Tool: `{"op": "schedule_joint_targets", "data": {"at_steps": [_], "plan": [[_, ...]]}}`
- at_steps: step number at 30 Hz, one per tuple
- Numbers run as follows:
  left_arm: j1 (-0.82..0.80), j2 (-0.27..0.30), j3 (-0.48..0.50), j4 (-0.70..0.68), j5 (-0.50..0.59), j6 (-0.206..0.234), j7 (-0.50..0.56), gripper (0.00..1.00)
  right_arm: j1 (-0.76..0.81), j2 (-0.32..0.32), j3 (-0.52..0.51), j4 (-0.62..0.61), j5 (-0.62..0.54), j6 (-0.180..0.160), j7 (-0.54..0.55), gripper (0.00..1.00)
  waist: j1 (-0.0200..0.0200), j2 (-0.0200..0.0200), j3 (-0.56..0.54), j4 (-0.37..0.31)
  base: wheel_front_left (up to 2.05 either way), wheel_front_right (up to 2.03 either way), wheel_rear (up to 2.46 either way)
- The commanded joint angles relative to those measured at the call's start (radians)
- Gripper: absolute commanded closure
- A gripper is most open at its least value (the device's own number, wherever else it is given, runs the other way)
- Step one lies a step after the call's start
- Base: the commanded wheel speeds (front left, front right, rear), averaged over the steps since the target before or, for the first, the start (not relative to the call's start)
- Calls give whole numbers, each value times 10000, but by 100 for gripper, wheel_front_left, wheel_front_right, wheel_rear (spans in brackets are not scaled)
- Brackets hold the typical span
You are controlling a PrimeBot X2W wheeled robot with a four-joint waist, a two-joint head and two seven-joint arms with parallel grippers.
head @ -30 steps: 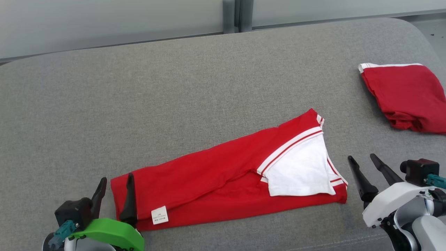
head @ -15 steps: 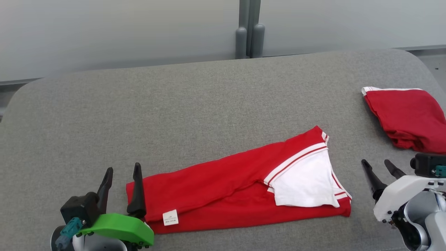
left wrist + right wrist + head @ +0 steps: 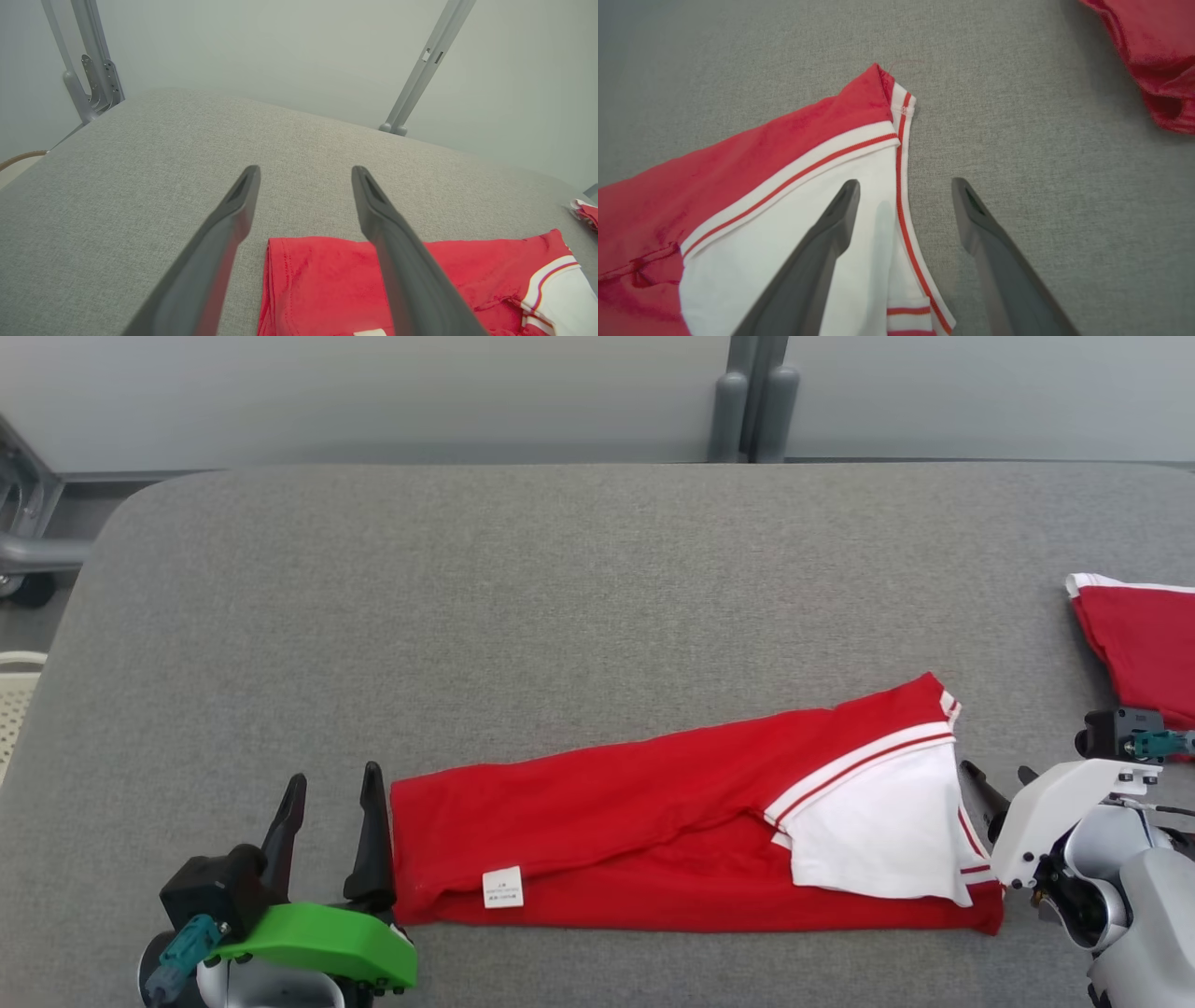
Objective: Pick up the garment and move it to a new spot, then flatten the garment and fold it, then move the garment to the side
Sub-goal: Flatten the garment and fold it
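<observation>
- Head view: the folded red garment (image 3: 653, 831) lies lengthwise on the near part of the grey bench (image 3: 467, 616), with a small label (image 3: 502, 887) whose print is too small to read. The left gripper (image 3: 334, 775) stands just beside the garment's left end, fingers apart. The right gripper (image 3: 997, 771) is at the garment's right end and is mostly hidden by its own pale wrist. A second red garment (image 3: 1139, 644) is cut off by the right edge.
- Left wrist view: the left gripper (image 3: 306, 170) is spread wide. The garment (image 3: 322, 280) has its end below the gap, and one finger crosses over it. The bottom edge cuts the cloth off.
- Right wrist view: the right gripper (image 3: 906, 182) is spread. One finger hangs over the garment's white panel (image 3: 784, 247), the other over bare bench (image 3: 1017, 140); whether either touches, I cannot tell.
</observation>
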Motion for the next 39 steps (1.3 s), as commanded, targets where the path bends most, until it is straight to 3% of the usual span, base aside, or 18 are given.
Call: {"op": "schedule_joint_targets", "data": {"at_steps": [1,9,19,20,21,22,23,24,25,32,39], "plan": [[-181,79,-3,-72,19,-56,-24,0,-199,-50,-17,313,74,-7,-26,0,0,-1,479,535,0,0,0],[-321,158,42,-140,50,2,-53,0,-799,-98,254,1787,364,-7,-194,0,0,-1,818,1100,0,0,0],[-211,225,51,-220,9,63,-63,0,-781,-222,1323,2490,792,-2,-82,0,0,-1,818,1058,0,0,0],[-212,228,41,-222,10,64,-55,0,-774,-250,1471,2493,761,-2,-102,3,0,-1,811,1033,0,0,0],[-213,235,30,-227,11,62,-46,0,-782,-284,1615,2482,715,-1,-148,44,0,-1,806,1005,0,0,0],[-212,237,26,-228,8,68,-42,0,-797,-320,1740,2483,675,-1,-197,62,0,-1,801,977,0,0,0],[-212,237,26,-228,8,68,-42,0,-797,-320,1740,2483,675,-1,-197,62,0,-1,801,977,0,0,0],[-207,237,22,-226,1,68,-44,0,-808,-339,1873,2499,623,-1,-221,78,0,-1,791,945,0,0,0],[-193,239,12,-220,-6,69,-44,0,-824,-354,1971,2526,604,-2,-261,100,0,-1,777,908,0,0,0],[8,287,57,-182,-88,134,-79,0,-1114,-535,2208,2521,945,-15,-582,100,0,-1,619,447,0,0,0],[34,298,62,-176,-136,125,-114,0,-1425,-1029,2354,1765,1426,-13,-641,100,0,-1,467,-378,0,0,0]]}}
